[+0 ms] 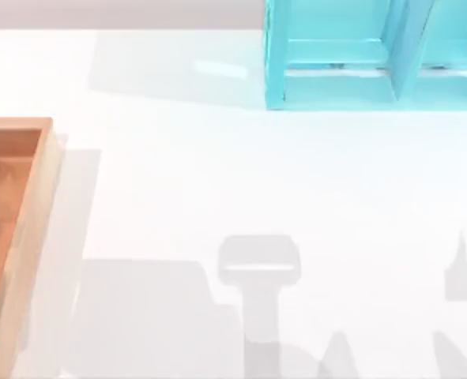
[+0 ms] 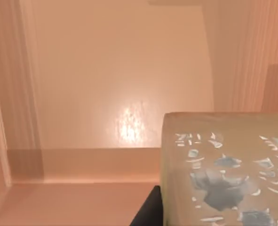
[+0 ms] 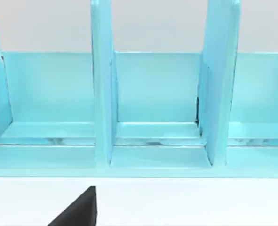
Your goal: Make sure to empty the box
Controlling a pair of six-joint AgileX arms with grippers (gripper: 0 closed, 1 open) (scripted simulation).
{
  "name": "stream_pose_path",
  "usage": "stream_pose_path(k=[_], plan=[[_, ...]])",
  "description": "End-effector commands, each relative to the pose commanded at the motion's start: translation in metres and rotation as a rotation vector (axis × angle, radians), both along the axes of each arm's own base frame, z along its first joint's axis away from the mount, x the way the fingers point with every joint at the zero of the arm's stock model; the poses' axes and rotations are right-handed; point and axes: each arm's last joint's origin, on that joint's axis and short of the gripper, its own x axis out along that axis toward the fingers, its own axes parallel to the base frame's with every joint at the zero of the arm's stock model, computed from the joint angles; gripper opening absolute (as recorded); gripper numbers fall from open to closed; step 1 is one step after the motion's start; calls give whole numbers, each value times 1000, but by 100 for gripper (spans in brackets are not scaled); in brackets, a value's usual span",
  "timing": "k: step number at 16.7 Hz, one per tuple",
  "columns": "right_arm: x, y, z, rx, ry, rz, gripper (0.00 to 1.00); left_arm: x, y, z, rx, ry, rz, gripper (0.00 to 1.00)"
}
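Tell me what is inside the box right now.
In the left wrist view, a pale tan block with grey-white flecks sits over the box's reddish floor, close to the camera. The floor beneath the block is hidden. From above, the box runs off the table's left edge, so its remaining interior cannot be checked.

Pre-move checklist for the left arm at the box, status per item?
1. Box located at the table's left edge: ok.
2. Box emptied: not ok; the left wrist view shows a tan block with grey-white markings over the box floor.
3. Left jaws gripping the block: cannot tell.
4. Block lifted off the floor: cannot tell.
5. Table surface right of the box open for set-down: ok.
6. Right arm away from the box: ok; its wrist view faces the turquoise shelf.
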Motion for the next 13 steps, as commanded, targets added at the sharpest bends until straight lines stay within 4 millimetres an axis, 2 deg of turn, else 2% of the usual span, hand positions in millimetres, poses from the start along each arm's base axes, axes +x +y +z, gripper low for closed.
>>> stream_pose_path(k=[4,6,9,13], plan=[[0,0,0,0,0,0,100,1,1,-2,-1,4,1,0],[0,0,0,0,0,0,100,7,2,1,-7,-4,8,0],[0,0,0,0,0,0,100,32,1,12,-21,-53,18,0],[0,0,0,0,0,0,100,76,-1,34,-57,-152,34,0]])
